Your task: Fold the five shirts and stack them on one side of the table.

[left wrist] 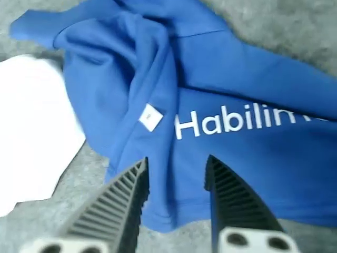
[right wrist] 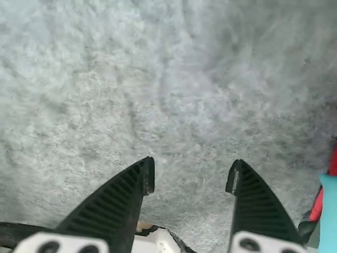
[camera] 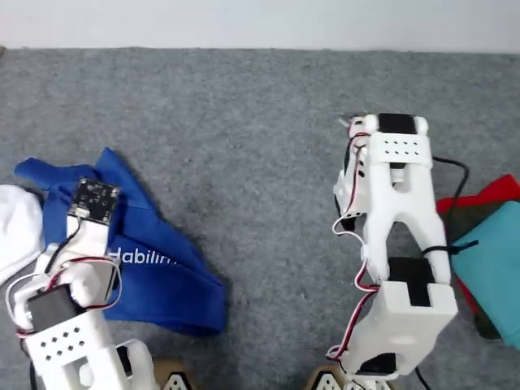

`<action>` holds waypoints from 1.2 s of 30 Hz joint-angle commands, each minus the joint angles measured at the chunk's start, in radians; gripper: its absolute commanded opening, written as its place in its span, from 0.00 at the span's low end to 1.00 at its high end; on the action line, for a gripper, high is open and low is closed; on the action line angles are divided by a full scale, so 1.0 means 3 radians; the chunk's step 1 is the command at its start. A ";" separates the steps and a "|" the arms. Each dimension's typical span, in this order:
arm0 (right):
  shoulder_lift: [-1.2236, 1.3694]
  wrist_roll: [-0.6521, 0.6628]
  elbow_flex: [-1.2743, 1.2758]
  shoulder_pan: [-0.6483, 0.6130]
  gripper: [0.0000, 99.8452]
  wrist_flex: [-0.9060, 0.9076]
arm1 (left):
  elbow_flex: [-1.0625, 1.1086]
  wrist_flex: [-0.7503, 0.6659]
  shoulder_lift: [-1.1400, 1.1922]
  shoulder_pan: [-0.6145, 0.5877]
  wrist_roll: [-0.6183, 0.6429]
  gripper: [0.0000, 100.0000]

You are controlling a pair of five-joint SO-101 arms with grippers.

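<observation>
Blue shirt [left wrist: 237, 84] beneath left gripper [left wrist: 177, 161]

Left arm [camera: 69, 313] angled outward, jaws partly parted, pointing down, right arm [camera: 398, 236] extended forward, jaws partly parted

Carpet [camera: 244, 146] mid-table is open, free passage. Blue shirt [camera: 162, 276] and white shirt [camera: 16, 227] block the left side; stack [camera: 496, 268] blocks the right edge.

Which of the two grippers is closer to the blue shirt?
The left. The left gripper hangs open directly over the blue shirt; the right gripper is open over bare grey table cover, away from the shirt.
</observation>
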 commanded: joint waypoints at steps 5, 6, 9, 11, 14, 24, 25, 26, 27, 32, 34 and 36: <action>-0.0176 0.0184 -0.0297 -0.0831 0.37 0.0120 | -0.0453 0.0445 -0.0020 -0.0941 -0.0164 0.17; -0.0130 0.0189 -0.0363 -0.0995 0.40 0.0115 | -0.0483 0.0563 -0.0020 -0.1079 -0.0297 0.17; 0.0069 0.0194 -0.0696 -0.1465 0.48 0.0115 | -0.0499 0.0808 -0.0020 -0.1488 -0.0736 0.17; 0.0263 0.0194 -0.0992 -0.1695 0.47 0.0110 | -0.0499 0.0839 -0.0020 -0.1765 -0.0951 0.17; 0.0627 0.0194 -0.1458 -0.1926 0.46 0.0130 | -0.0519 0.0839 -0.0031 -0.2107 -0.1217 0.17; 0.1383 0.0194 -0.1933 -0.2601 0.45 0.0136 | -0.0616 0.0793 -0.0046 -0.2532 -0.1626 0.17; 0.1389 0.0194 -0.1933 -0.2672 0.45 0.0136 | -0.0657 0.0793 -0.0046 -0.2532 -0.1626 0.17; 0.1389 0.0194 -0.1933 -0.2744 0.45 0.0136 | -0.0678 0.0793 -0.0046 -0.2532 -0.1626 0.17; 0.1378 0.0194 -0.1933 -0.2821 0.45 0.0136 | -0.0683 0.0783 -0.0041 -0.2532 -0.1626 0.17; 0.1389 0.0194 -0.1944 -0.3194 0.45 0.0136 | -0.0483 0.0552 -0.0036 -0.2532 -0.1621 0.17; 0.1424 0.0194 -0.1938 -0.3276 0.45 0.0125 | -0.0463 0.0563 -0.0046 -0.2532 -0.1621 0.17; 0.1501 0.0199 -0.1949 -0.3286 0.45 0.0115 | -0.0478 0.0578 -0.0046 -0.2532 -0.1621 0.17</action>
